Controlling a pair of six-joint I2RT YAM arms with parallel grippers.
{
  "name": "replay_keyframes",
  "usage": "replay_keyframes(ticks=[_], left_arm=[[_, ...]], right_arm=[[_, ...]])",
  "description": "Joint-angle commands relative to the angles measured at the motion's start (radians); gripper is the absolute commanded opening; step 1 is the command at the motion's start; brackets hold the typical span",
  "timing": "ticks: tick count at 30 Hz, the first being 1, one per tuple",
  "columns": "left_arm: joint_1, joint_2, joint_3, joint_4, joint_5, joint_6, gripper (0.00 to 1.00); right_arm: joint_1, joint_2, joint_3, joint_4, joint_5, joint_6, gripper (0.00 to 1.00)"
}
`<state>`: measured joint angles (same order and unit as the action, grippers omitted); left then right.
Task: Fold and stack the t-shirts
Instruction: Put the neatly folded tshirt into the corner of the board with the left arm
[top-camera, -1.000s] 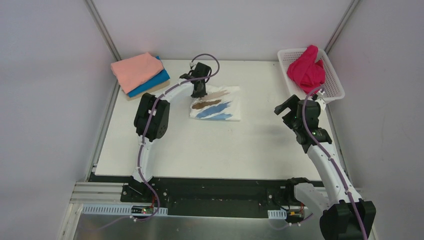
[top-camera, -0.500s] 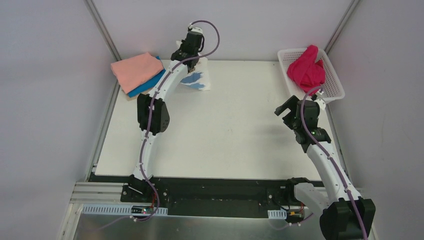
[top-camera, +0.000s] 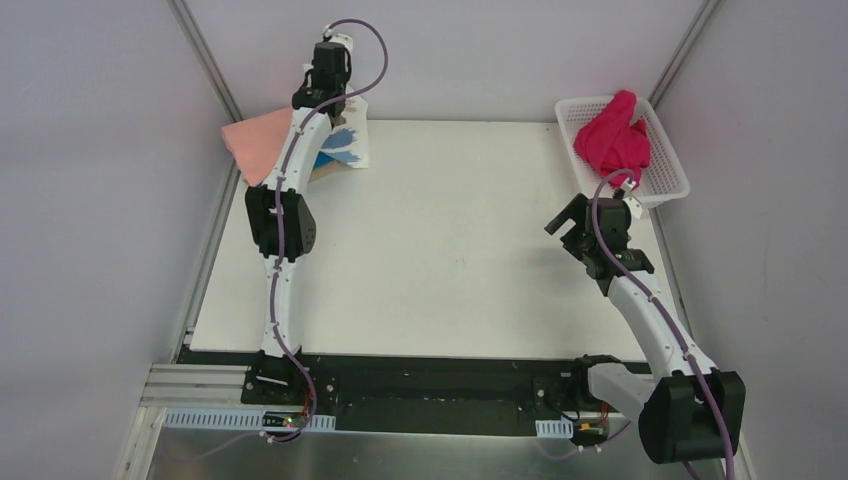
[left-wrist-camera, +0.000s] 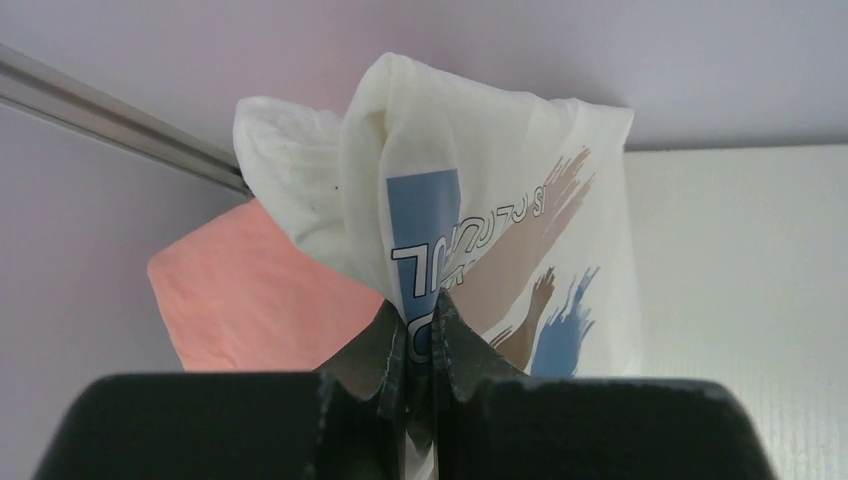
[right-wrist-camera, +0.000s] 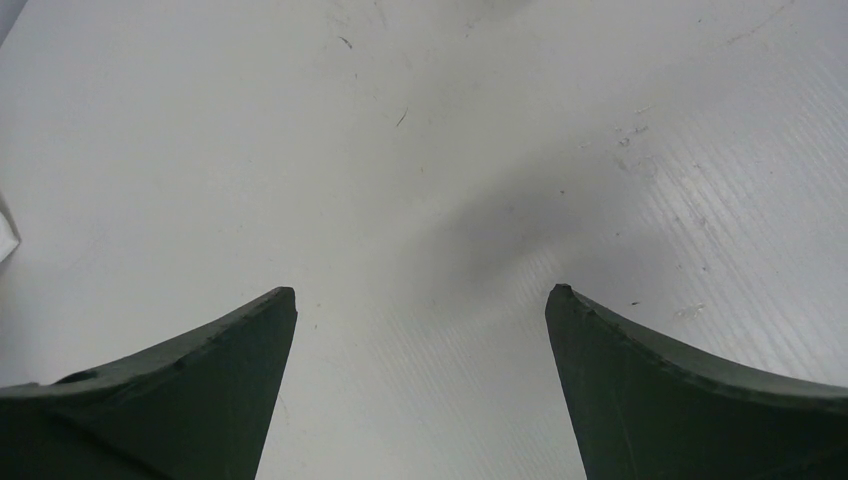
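Now the left gripper (left-wrist-camera: 420, 325) pinches the white tee (left-wrist-camera: 480, 200) tight, with the pink tee (left-wrist-camera: 250, 300) just behind. The right gripper (right-wrist-camera: 420, 300) is wide open, with the table (right-wrist-camera: 450, 150) under it.

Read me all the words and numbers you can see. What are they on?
On the white printed t-shirt, pinched in the left tool: outlined letters on a blue patch, creased and partly hidden, not readable.
Smaller letters beside them: too blurred to read.
Nothing else carries text.
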<state>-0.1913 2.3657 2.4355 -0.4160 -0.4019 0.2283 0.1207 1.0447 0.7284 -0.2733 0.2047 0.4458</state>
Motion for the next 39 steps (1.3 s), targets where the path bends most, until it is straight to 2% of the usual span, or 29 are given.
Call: replay_keyframes(ticks=[1, 4, 14, 24, 30, 39], left_arm=[[0.038, -0.074, 0.093, 0.092, 0.140, -0.055, 0.00], [0.061, -0.072, 0.102, 0.134, 0.162, -0.099, 0.00], [0.150, -0.081, 0.143, 0.186, 0.110, -0.108, 0.00], [0.236, -0.094, 0.127, 0.187, 0.109, -0.225, 0.00], [0.274, -0.093, 0.079, 0.188, 0.074, -0.259, 0.00], [0.351, -0.152, -0.119, 0.179, 0.065, -0.358, 0.00]], right_arm=[[-0.007, 0.000, 0.018, 0.028, 0.013, -0.019, 1.00], [-0.007, 0.006, 0.017, 0.028, 0.021, -0.019, 0.99], [-0.007, 0.063, 0.033, 0.032, 0.030, -0.022, 0.99], [-0.006, 0.112, 0.054, 0.023, 0.027, -0.024, 0.99], [-0.007, 0.121, 0.058, 0.020, 0.027, -0.027, 0.99], [-0.006, 0.139, 0.066, 0.020, 0.020, -0.027, 0.99]])
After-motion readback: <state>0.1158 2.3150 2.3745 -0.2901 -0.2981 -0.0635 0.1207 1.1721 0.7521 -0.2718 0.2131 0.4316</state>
